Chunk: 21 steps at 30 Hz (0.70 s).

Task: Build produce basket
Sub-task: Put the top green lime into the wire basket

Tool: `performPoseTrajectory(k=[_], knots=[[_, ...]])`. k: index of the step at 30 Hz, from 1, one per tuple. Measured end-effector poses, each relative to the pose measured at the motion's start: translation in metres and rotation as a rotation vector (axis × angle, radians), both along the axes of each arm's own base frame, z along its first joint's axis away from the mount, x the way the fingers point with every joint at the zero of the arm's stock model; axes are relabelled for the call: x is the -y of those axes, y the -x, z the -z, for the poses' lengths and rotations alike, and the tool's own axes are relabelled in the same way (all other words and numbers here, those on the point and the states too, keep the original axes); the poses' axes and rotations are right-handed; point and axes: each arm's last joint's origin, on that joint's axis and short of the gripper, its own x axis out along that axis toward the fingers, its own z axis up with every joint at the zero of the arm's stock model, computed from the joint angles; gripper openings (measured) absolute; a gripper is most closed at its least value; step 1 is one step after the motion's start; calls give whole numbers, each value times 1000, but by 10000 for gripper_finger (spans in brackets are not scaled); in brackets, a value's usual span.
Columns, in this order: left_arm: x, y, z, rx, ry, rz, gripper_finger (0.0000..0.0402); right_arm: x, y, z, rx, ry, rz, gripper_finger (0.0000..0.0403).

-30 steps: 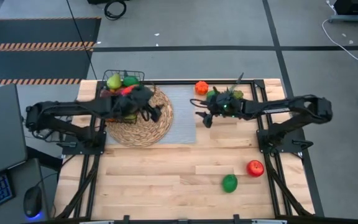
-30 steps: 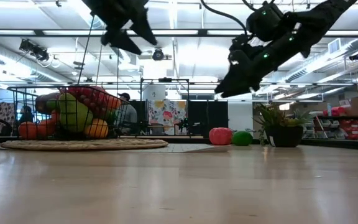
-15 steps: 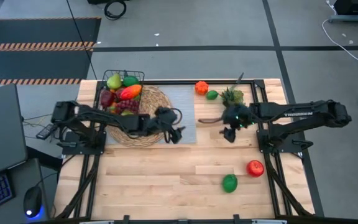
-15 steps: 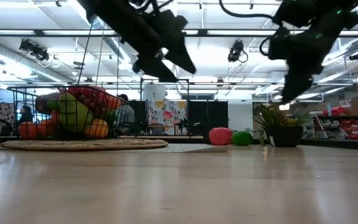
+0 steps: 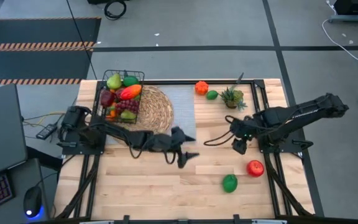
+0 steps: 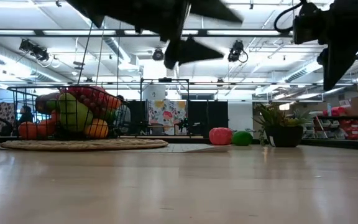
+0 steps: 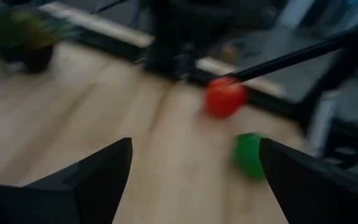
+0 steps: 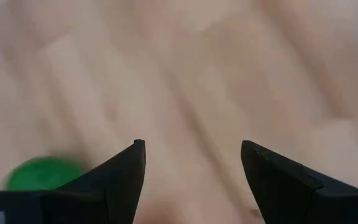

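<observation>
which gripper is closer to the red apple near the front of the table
Right. The right gripper hangs open just behind the red apple; the left gripper, also open, is farther off toward the table's middle.

One camera hangs high and looks straight down on the whole table [image 5: 166,180]. One sits low at the table's edge, looking across into the room. The right arm's camera looks close at the wood, the left arm's out across the table; both see the green lime [image 7: 250,155].
</observation>
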Motion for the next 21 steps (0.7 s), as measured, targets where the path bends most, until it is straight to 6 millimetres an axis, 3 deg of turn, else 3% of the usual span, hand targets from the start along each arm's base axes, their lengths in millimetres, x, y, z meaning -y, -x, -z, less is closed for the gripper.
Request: performPoseTrajectory(k=[4, 7, 15, 21], knots=[[18, -2, 2, 66, -28, -2, 357, 5, 8, -9, 1, 125, 89, 268], [7, -2, 5, 23, -112, -119, 357, 5, 11, -12, 35, 116, 88, 268], [-81, -26, -11, -126, -95, -113, 330, -10, 17, -15, 57, 63, 21, 268], [-140, -39, -38, -175, -181, -118, 305, -23, 21, -15, 59, 51, -22, 268]])
